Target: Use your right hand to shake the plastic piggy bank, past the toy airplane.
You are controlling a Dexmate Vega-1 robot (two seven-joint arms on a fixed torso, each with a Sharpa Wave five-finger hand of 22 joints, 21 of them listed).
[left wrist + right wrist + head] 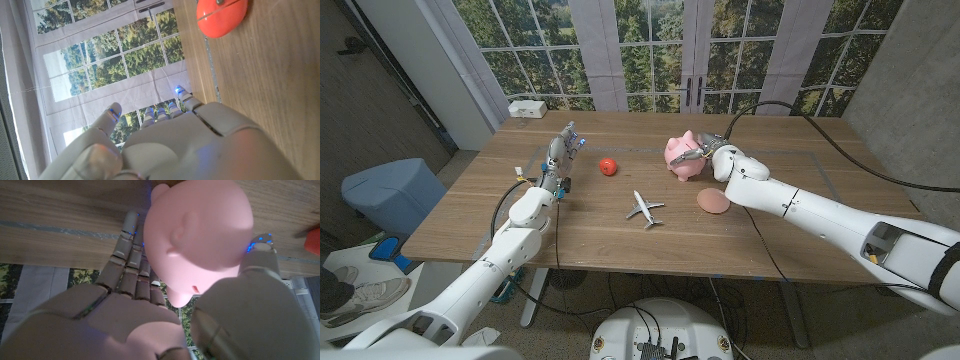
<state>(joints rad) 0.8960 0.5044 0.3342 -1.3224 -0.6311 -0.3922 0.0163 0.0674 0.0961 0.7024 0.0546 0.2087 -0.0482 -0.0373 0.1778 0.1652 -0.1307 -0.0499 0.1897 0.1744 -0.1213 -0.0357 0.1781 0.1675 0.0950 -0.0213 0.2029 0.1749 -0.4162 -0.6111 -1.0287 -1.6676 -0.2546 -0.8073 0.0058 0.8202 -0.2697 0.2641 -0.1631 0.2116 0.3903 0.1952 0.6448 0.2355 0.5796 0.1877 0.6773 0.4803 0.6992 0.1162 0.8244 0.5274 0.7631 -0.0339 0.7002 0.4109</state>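
The pink plastic piggy bank (680,153) stands at the table's far middle, beyond the white toy airplane (643,208). My right hand (708,158) holds it from its right side. In the right wrist view the piggy bank (205,230) sits between the fingers (127,260) and the thumb (257,260) of the right hand (150,315). I cannot tell whether it still touches the wood. My left hand (558,162) is held level over the left of the table, fingers apart and holding nothing; in the left wrist view the left hand (190,145) points past the table edge.
A red ball (608,166) lies between the left hand and the piggy bank, also seen as the red ball (221,17). A pinkish disc (713,201) lies under my right forearm. A white box (527,108) sits at the far left corner of the wooden table (554,235).
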